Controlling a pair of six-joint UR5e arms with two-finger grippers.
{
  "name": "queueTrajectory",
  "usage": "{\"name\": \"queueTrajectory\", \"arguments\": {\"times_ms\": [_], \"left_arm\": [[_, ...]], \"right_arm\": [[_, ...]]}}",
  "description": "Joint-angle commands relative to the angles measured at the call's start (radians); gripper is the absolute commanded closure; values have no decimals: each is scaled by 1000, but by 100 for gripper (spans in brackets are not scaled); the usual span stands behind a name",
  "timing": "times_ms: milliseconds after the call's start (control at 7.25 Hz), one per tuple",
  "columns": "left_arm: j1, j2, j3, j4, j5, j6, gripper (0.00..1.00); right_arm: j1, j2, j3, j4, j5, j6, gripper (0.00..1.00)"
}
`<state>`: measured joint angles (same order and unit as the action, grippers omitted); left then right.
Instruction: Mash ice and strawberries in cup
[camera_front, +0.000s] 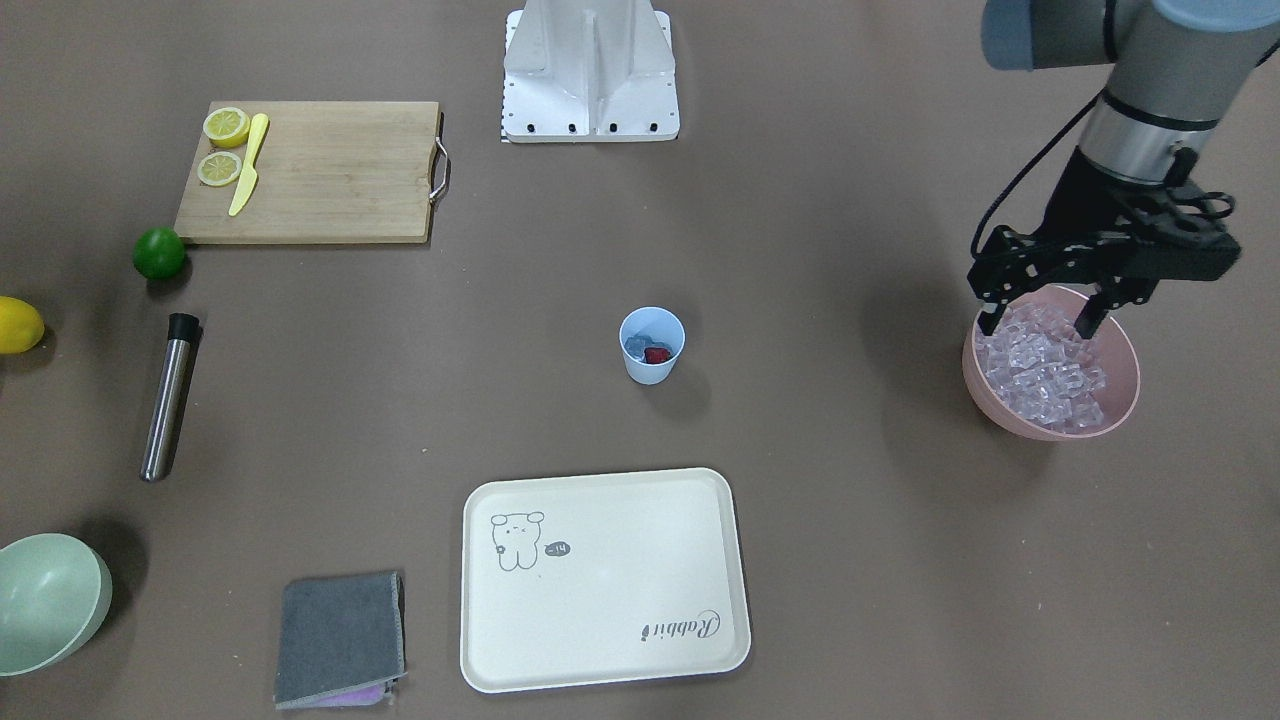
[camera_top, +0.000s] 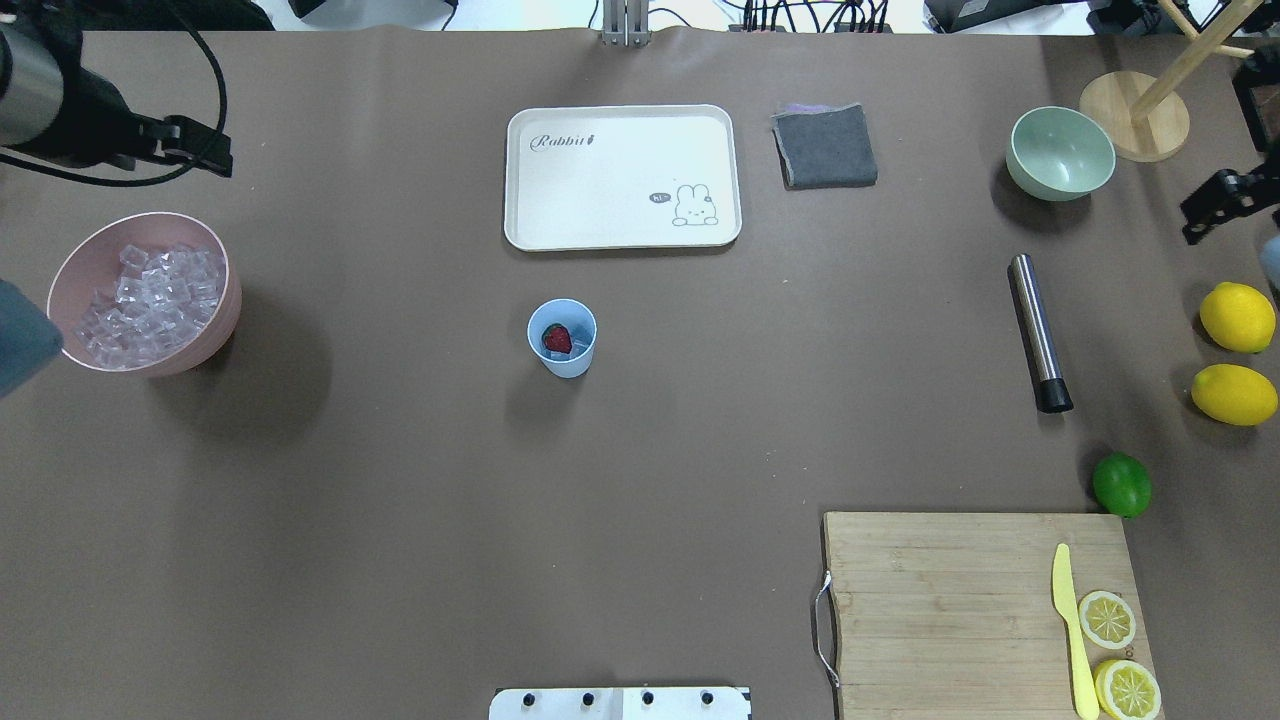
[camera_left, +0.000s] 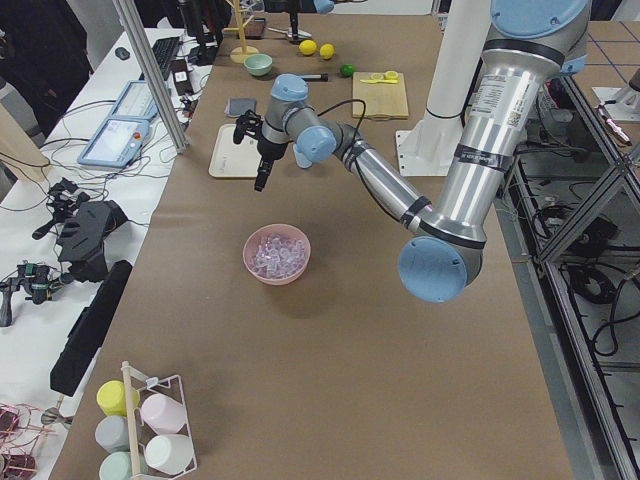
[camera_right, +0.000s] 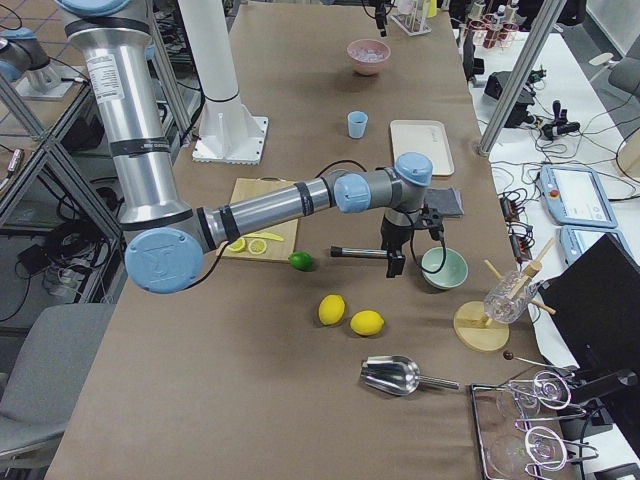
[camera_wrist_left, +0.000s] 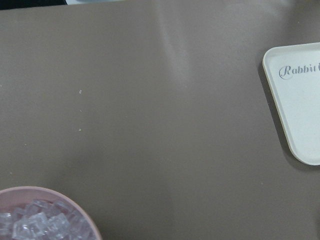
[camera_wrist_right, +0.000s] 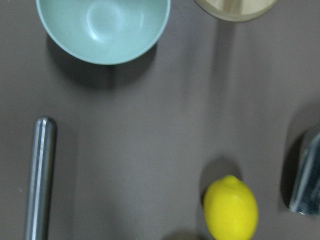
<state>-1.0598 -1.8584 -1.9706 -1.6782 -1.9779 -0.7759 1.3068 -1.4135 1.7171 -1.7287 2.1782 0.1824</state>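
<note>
The light-blue cup stands upright mid-table, with one red strawberry and some ice inside it. More ice fills the pink bowl at the robot's left. My left gripper hangs open high above the table, beyond that bowl, nothing between its fingers. My right gripper hovers far to the right, near the steel muddler; it is open.
A white tray and a grey cloth lie beyond the cup. A pale green bowl, two lemons, a lime and a cutting board with a yellow knife and lemon slices occupy the right side.
</note>
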Motion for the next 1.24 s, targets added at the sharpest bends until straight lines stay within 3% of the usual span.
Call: {"name": "queueTrajectory", "arguments": {"times_ms": [0,138,414,552,690,1103], "left_arm": [[-89,71,7,-96,5,96,3],[-127,105,48,-165,-5,154,3],[-263,119,126,-147,-50,353,3],[-372,114,192,-58,-187,512,3],[-438,119,225,15,-240,614,3],[-516,272,289,20,-249,769,3]], "right_arm": [[154,-126,58,-54,26,-203,0],[199,-165,50,-48,55,-246,0],[235,-197,50,-45,71,-259,0],[238,-200,50,-46,71,-258,0],[238,-200,49,-46,75,-254,0],[238,-197,41,-46,101,-247,0]]}}
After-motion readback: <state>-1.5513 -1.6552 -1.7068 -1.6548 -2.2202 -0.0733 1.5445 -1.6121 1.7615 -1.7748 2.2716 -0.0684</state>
